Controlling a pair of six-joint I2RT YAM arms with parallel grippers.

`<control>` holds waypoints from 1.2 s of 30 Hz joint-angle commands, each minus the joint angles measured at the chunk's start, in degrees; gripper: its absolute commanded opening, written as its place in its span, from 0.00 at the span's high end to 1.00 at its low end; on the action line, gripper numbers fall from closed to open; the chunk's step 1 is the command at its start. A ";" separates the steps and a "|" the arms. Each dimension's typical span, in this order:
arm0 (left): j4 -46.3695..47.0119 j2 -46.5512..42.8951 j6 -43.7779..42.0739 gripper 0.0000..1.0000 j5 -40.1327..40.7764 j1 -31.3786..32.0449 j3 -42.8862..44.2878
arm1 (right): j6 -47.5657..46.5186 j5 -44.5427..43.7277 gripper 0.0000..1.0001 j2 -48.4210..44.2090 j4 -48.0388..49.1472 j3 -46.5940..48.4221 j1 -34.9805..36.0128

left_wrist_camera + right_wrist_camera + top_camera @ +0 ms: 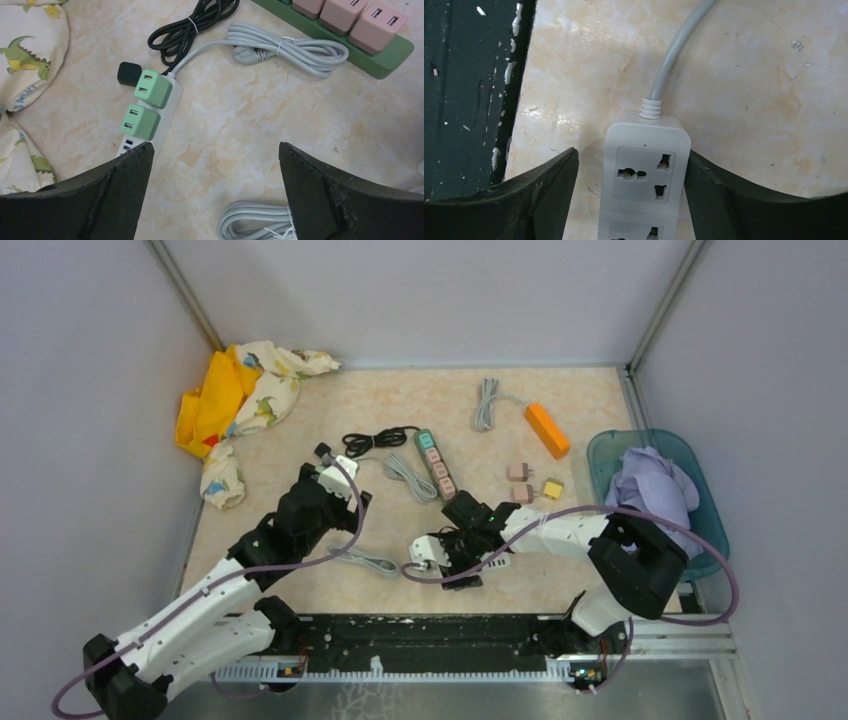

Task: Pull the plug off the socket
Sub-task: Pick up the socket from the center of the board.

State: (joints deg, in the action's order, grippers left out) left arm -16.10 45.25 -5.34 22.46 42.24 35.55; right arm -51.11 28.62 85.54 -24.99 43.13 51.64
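A white power strip [170, 102] carries two green plugs [153, 88], [140, 121], and a black plug [129, 73] lies at its far end. My left gripper [215, 147] hangs open above the table, its left fingertip just short of the nearer green plug. A second white socket strip [646, 165] lies between the fingers of my right gripper [631, 151]. The right finger touches the strip's side and a gap shows at the left finger. The sockets seen there hold nothing. In the top view the right gripper [445, 555] is near the table's front edge.
A green strip [385, 60] with pink plugs [340, 15] lies beyond a coiled grey cable [295, 50]. Another grey coil [255, 222] sits under my left gripper. An orange block [547, 430], a teal basin [700, 500] with cloth and a yellow cloth [235, 400] ring the table.
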 commanded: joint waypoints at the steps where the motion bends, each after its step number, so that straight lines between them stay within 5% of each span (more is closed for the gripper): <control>1: 1.68 -2.06 -1.41 0.00 0.28 -1.25 -1.05 | 1.10 -2.83 0.31 0.09 1.30 2.52 0.88; 6: 1.77 -1.96 -1.77 0.00 -0.60 -2.01 -1.02 | 1.12 -3.65 0.48 0.39 0.86 2.89 0.86; 15: 1.76 -2.80 -1.90 0.00 -1.71 -3.43 -1.01 | 1.61 -2.23 0.99 -1.06 -1.34 5.35 0.56; 36: 1.94 -3.97 -1.93 0.00 -4.32 -4.80 -0.99 | -1.07 -3.46 1.00 -6.93 -7.14 11.25 -2.64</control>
State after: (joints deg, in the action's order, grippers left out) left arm -15.44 42.72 -6.55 19.27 38.09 34.96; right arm -50.04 26.04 81.95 -31.81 49.87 49.52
